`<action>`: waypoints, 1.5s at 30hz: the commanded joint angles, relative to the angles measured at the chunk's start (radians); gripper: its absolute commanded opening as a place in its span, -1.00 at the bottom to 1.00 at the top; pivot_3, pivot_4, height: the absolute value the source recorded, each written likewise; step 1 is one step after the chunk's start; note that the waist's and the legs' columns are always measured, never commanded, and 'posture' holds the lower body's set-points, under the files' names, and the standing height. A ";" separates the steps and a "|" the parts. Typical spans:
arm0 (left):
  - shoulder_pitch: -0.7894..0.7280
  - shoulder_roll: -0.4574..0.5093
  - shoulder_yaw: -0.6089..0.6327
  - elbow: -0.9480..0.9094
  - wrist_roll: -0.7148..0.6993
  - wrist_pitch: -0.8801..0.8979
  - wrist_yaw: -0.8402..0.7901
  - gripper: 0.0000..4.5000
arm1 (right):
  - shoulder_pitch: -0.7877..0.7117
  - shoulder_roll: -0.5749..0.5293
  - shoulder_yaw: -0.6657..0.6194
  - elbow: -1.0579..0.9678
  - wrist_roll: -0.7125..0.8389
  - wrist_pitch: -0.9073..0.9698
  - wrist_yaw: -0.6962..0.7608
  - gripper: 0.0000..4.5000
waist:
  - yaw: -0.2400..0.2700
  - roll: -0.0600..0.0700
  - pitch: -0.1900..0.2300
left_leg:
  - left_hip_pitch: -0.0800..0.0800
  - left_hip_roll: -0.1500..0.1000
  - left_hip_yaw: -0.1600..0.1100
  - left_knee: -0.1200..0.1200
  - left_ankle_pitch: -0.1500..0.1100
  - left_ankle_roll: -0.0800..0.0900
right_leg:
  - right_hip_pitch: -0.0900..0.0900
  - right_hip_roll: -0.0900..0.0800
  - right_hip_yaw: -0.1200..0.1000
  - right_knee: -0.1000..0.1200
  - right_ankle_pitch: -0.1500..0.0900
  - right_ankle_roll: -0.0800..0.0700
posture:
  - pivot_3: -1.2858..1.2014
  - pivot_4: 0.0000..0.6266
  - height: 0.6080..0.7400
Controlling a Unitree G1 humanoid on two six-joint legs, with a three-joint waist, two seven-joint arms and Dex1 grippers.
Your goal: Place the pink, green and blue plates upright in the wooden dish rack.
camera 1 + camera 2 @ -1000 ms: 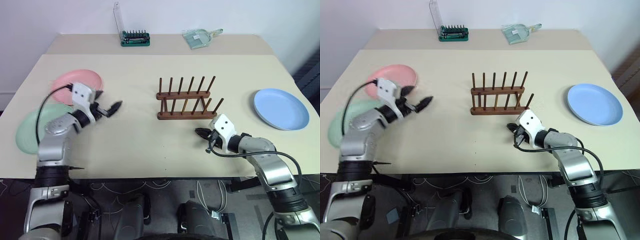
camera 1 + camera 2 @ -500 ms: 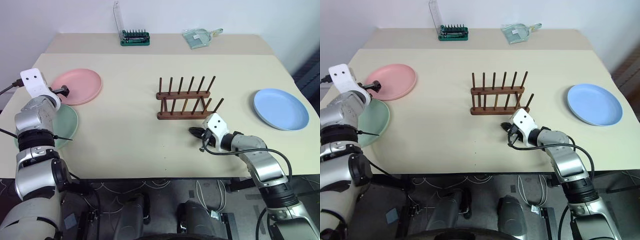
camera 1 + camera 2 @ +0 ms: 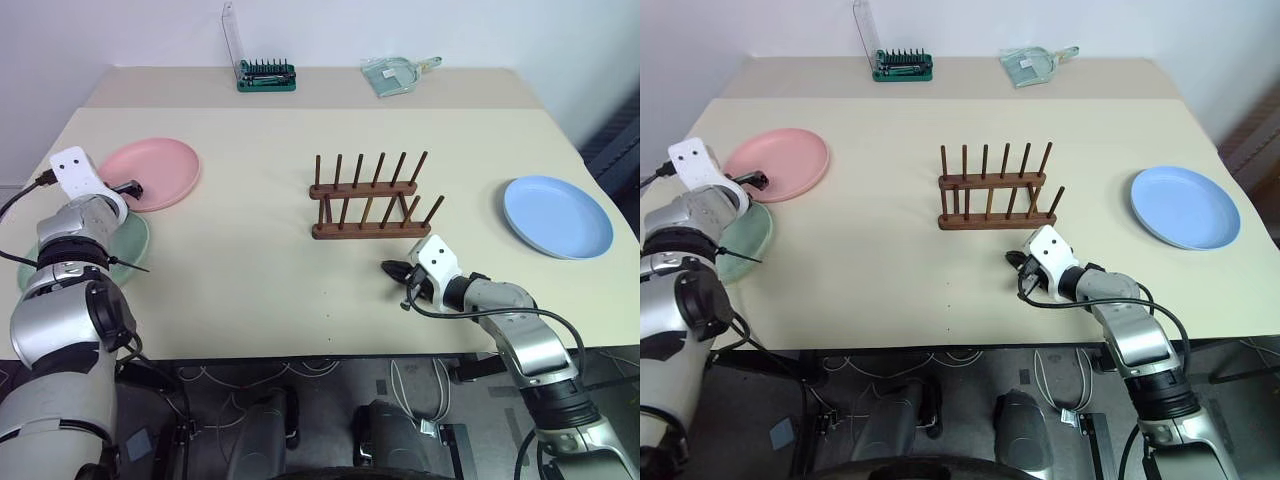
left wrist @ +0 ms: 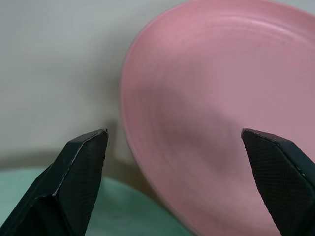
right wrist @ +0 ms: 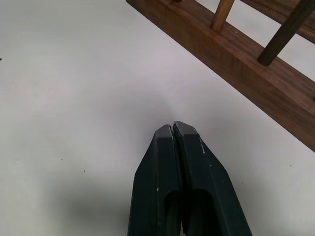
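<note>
Left gripper (image 4: 174, 142) is spread wide at the near rim of the pink plate (image 3: 150, 172), fingers (image 4: 81, 169) either side of the edge, nothing pinched. Green plate (image 3: 128, 238) lies flat just beside it, partly under the arm. Right gripper (image 5: 173, 127) is pressed together, empty, tip low over the table (image 3: 250, 270) just in front of the rack (image 3: 368, 200). Blue plate (image 3: 556, 216) lies flat, far right.

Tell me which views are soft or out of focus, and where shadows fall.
Left wrist view: the round pastel pink plastic plate looks soft, the open left gripper sharp. Right wrist view: sharp; the shut right gripper has a faint shadow around it on the tabletop. Eye views: even light.
</note>
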 commanded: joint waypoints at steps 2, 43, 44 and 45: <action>-0.035 -0.002 0.024 -0.020 -0.032 -0.006 -0.010 0.13 | -0.010 -0.001 -0.017 -0.022 0.005 -0.007 -0.003 -1.00 | 0.001 0.000 0.000 | 0.000 0.000 0.000 0.000 0.000 0.000 | 0.000 0.000 0.000 0.000 0.000 0.000 | 0.03 -0.52 0.96; -0.002 -0.178 -0.007 -0.207 -0.077 0.131 -0.024 -0.99 | -0.025 0.017 -0.007 -0.006 -0.004 -0.020 -0.006 -1.00 | 0.003 -0.001 0.000 | 0.000 0.000 0.000 0.001 0.000 0.000 | 0.000 0.000 0.001 0.001 0.000 0.000 | 0.03 -0.52 0.96; 0.003 -0.184 -0.007 -0.217 -0.078 0.134 -0.022 -0.99 | -0.025 0.013 -0.008 -0.010 -0.002 -0.017 -0.002 -1.00 | 0.002 -0.001 0.000 | 0.000 0.000 0.000 0.001 0.000 0.000 | 0.000 0.000 0.001 0.001 0.000 0.000 | 0.03 -0.52 0.96; 0.010 -0.192 -0.007 -0.231 -0.082 0.135 -0.027 -0.99 | -0.026 0.007 -0.010 -0.024 0.004 -0.009 0.006 -1.00 | 0.003 -0.001 0.000 | 0.000 0.000 0.000 0.001 0.000 0.000 | 0.000 0.000 0.001 0.001 0.000 0.000 | 0.03 -0.52 0.96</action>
